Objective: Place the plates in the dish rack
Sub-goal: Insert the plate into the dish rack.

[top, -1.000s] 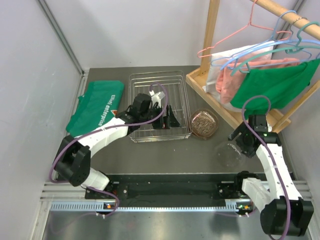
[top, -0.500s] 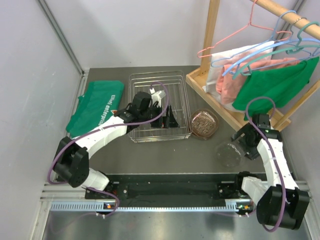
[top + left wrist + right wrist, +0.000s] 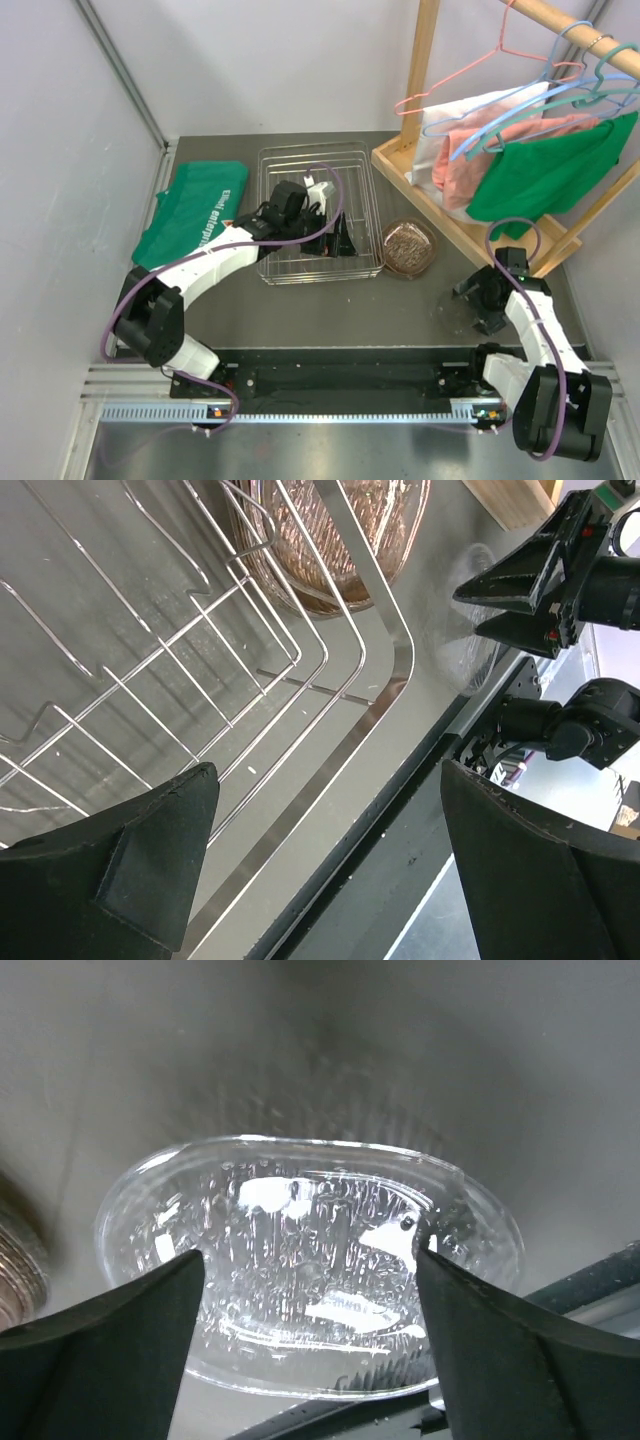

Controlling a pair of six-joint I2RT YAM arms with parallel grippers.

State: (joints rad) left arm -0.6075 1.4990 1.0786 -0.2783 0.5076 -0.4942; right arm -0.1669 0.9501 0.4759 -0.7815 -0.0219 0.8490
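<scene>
Right wrist view: right gripper [image 3: 308, 1252] gapes over 1 clear plate [image 3: 305, 1272] (left gripper [image 3: 328, 768] open too, over the dish rack [image 3: 398, 670]); a rim pinch seems next.

Glossy white shells cover the long links of the left arm [image 3: 215, 262] and the right arm [image 3: 540, 340], with chunky black housings at the joints and at each base. A thin purple cable [image 3: 340, 200] runs along each arm in loose loops. The left gripper [image 3: 330, 830] and right gripper [image 3: 308, 1260] carry matte black, wedge-shaped fingers [image 3: 150, 860] with flat, plain faces.
</scene>
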